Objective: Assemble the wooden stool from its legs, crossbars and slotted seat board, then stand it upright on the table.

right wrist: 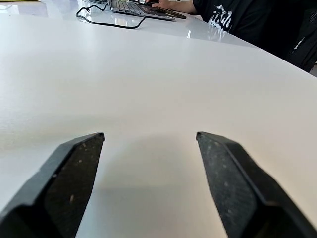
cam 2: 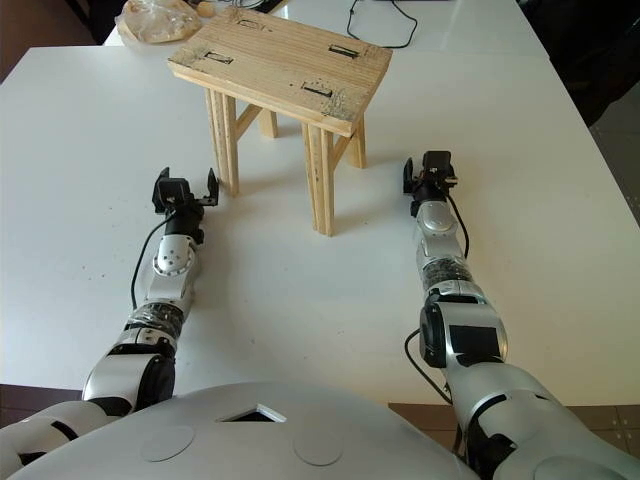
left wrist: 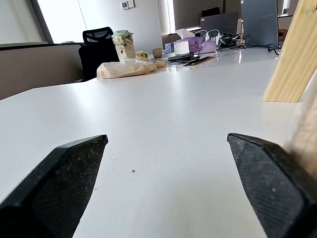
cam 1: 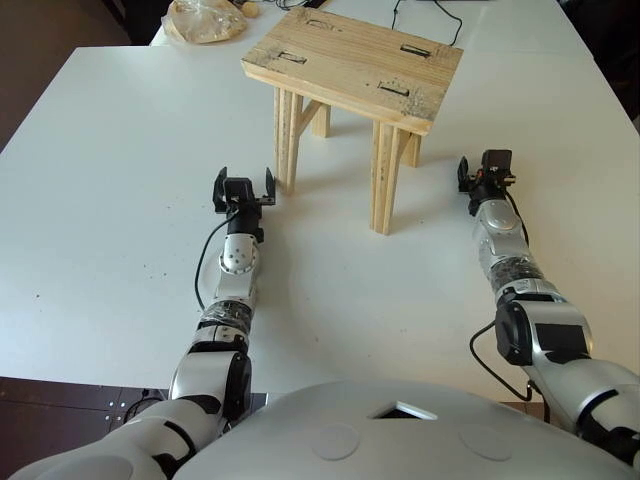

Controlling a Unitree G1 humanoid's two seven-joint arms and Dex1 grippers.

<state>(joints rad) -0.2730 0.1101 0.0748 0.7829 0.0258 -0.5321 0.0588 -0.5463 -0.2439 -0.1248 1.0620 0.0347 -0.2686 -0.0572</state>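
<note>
Pale wood stool [cam 1: 350, 70] stands upright & fully put together on the white table [cam 1: 100, 200], at the far-centre of the top. Slotted seat board [cam 2: 285, 60] is on top, level, w/ four slots showing, one near each corner. Legs stand roughly straight under it. Near-L leg [cam 1: 288, 140] and near-R leg [cam 1: 385, 180] both have feet on the table. An angled crossbar [cam 1: 310, 108] shows btwn the L-side legs, under the seat.

L gripper [cam 1: 244, 180] is low over the table, just beside the near-L leg, on its outer side and not touching it. Fingers [left wrist: 64, 173] are spread wide w/ bare table btwn them. From the L wrist cam, pale wood of a leg [left wrist: 297, 54] stands just past one fingertip.

R gripper [cam 1: 482, 165] is low over the table off the stool's R side, near the R legs but apart from them. Its fingers [right wrist: 69, 173] are also spread wide, holding nothing.

Farther out: a clear plastic bag [cam 1: 205, 20] w/ something tan inside lies at the far-L edge of the table. Beyond it are a lidded cup [left wrist: 124, 44], a black office chair [left wrist: 101, 44] and a purple tissue box [left wrist: 190, 45]. A laptop [right wrist: 138, 11] sits at the far edge on the R side.
</note>
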